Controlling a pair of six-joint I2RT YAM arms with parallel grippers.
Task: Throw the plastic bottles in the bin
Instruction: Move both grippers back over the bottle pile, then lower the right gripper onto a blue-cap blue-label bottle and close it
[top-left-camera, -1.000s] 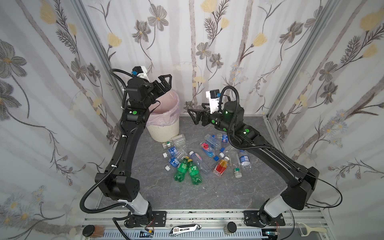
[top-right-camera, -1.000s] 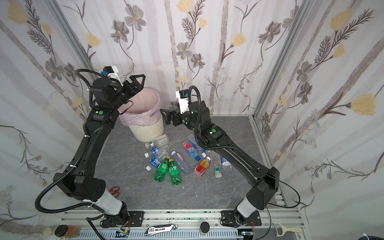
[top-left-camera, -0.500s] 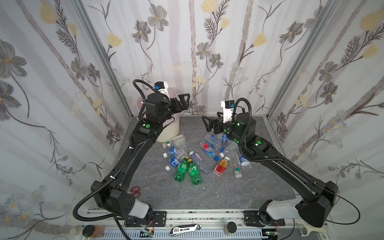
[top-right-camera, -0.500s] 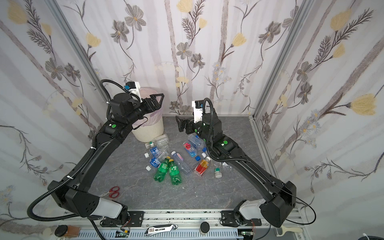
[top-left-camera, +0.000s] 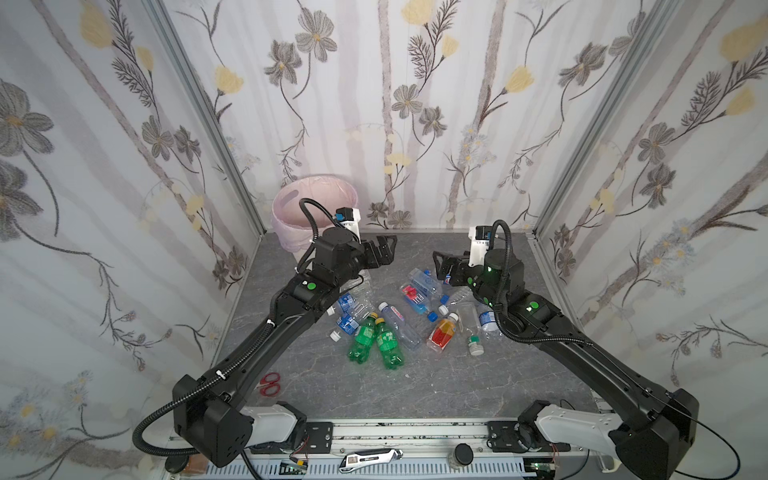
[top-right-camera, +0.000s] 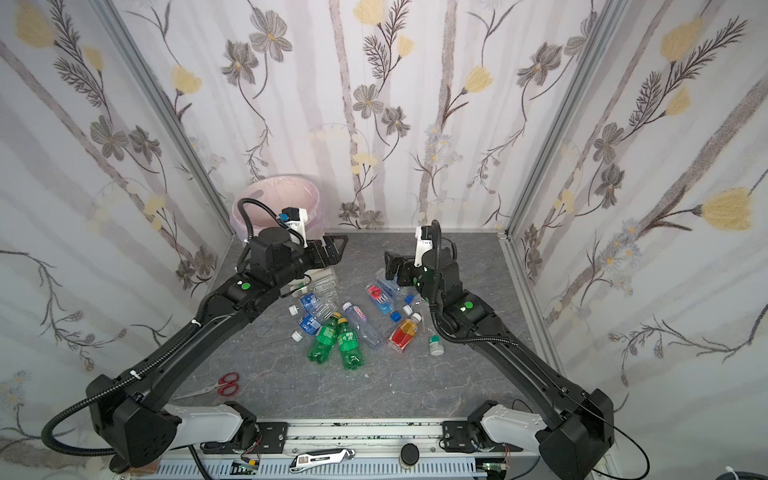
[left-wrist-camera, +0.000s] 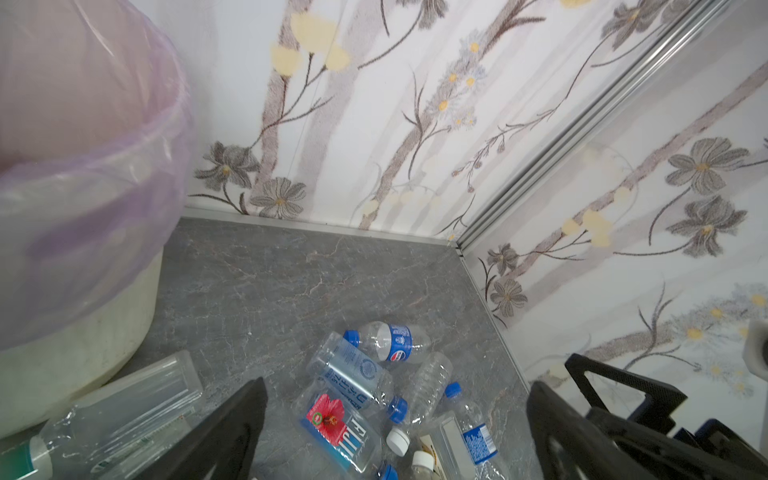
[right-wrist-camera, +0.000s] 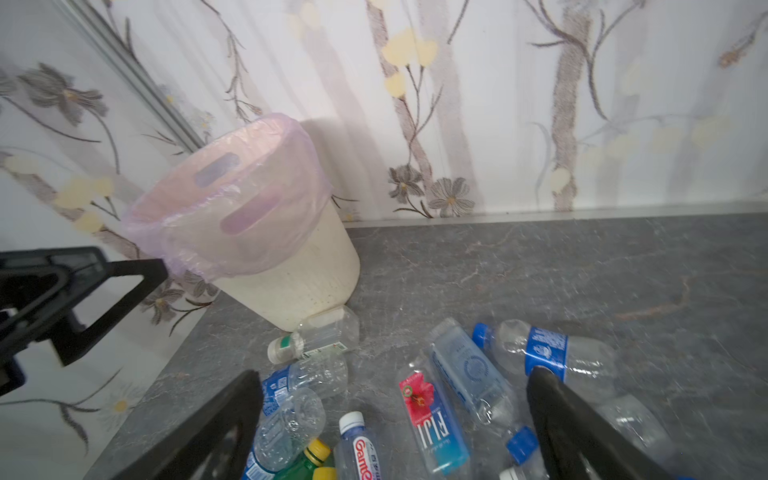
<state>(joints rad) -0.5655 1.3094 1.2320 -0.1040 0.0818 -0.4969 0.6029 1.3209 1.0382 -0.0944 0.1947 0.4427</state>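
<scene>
both grippers wide open, nothing in either. left gripper (top-left-camera: 386, 251) hangs above the grey floor (top-left-camera: 415, 395), just right of the bin (top-left-camera: 284, 226) in both top views. its fingers point toward the right gripper (top-left-camera: 436, 268), which hangs over the far edge of the plastic bottles (top-left-camera: 401, 328). clear gap between the two.

bin stands upright in the far left corner, close to the wall panels (top-left-camera: 395, 124) on both sides, pink liner (right-wrist-camera: 232, 216) folded over the rim.

bottles all lie on the floor mid-table in one loose pile:
- two green bottles (top-left-camera: 376, 340) touching side by side at the near edge
- orange-red bottle (top-left-camera: 442, 334) to their right
- fiji bottle (right-wrist-camera: 432, 419) and blue-label clear ones further back
- one clear bottle (right-wrist-camera: 322, 332) lies against the bin's base
- a few at the pile's right edge sit under the right arm (top-left-camera: 582, 357)

open floor: far right corner behind the pile, and the near strip up to the rail (top-left-camera: 415, 430). red scissors (top-left-camera: 269, 384) lie near the left edge, beside the left arm (top-left-camera: 266, 345).
</scene>
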